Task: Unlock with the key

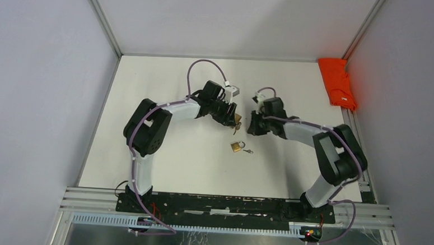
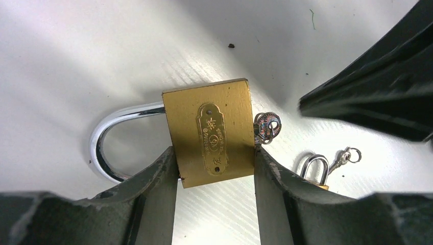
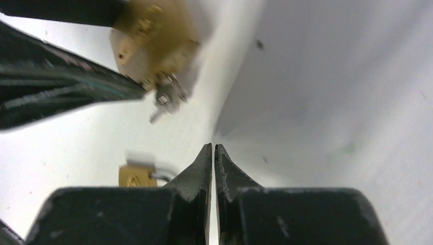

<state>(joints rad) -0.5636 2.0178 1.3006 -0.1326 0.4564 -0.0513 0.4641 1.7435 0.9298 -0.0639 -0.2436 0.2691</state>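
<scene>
The left hand (image 2: 215, 153) holds the large brass padlock (image 2: 209, 132), one finger on the shackle end of the body and one on the keyhole end. The lock's flat, labelled face is turned to the wrist camera. The hand is set at a middling width, filled by the lock body.

The chrome shackle (image 2: 102, 143) sticks out on one side. Its upper leg runs into the body, but its other end passes behind a finger, so I cannot tell whether it is seated or free. On the opposite end a small silver key (image 2: 267, 126) sits in the keyhole, its bow just beside the fingertip.

The right hand (image 3: 213, 148) is near the key end of the lock but not touching it. It is nearly closed, with only a thin slit between the tips, and holds nothing. From the left wrist camera it shows as a dark blur off to the side.

A second padlock (image 1: 236, 147) – a smaller brass one – lies on the white bench (image 1: 190, 160) between the two arms and nearer their bases. A little key (image 1: 248, 151) lies just beside it. An orange cloth (image 1: 337, 84) lies in the far right corner, well apart from everything else.
</scene>
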